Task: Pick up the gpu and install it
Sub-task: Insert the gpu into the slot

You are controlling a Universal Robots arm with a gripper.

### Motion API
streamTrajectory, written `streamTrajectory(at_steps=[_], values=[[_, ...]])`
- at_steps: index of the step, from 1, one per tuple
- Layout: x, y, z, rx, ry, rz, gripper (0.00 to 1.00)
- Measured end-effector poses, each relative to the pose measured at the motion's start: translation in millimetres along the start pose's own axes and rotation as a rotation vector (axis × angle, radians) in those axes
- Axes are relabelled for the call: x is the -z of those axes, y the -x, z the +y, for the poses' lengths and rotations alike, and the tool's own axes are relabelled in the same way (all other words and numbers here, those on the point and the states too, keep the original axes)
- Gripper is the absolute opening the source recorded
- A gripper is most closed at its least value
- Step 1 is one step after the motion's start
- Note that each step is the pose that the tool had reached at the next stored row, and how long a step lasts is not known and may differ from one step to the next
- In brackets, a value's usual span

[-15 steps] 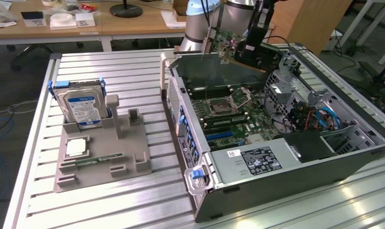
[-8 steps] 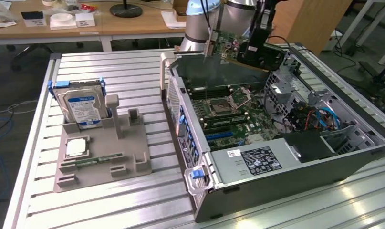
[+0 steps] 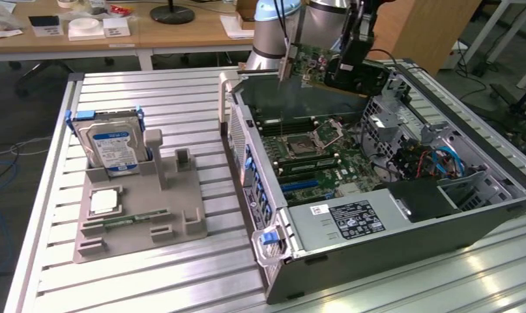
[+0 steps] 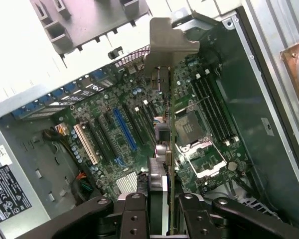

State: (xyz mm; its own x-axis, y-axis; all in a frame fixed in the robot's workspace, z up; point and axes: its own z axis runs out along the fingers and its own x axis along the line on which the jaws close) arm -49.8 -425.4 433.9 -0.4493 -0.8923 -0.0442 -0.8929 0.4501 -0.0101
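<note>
The fingers [image 4: 134, 216] hide the gpu's [image 4: 171, 124] held end; the label's [image 4: 7, 191] print is unreadable.

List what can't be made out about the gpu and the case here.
- Wrist view: the gpu is edge-on, so its face is hidden, and it covers the motherboard slots straight beneath it.
- Exterior view: the arm is cut off by the top edge.
- Exterior view: the hard drive label print is too small to read.

Exterior view high, angled down, wrist view close above motherboard [image 4: 104, 107] (shared)
</note>
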Motion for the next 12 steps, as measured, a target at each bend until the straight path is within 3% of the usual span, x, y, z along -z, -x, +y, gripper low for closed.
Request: streamTrajectory(at_steps=[12], values=[[-1.6, -0.1, -0.1, 0.202, 0.0086, -0.0022, 0.28]])
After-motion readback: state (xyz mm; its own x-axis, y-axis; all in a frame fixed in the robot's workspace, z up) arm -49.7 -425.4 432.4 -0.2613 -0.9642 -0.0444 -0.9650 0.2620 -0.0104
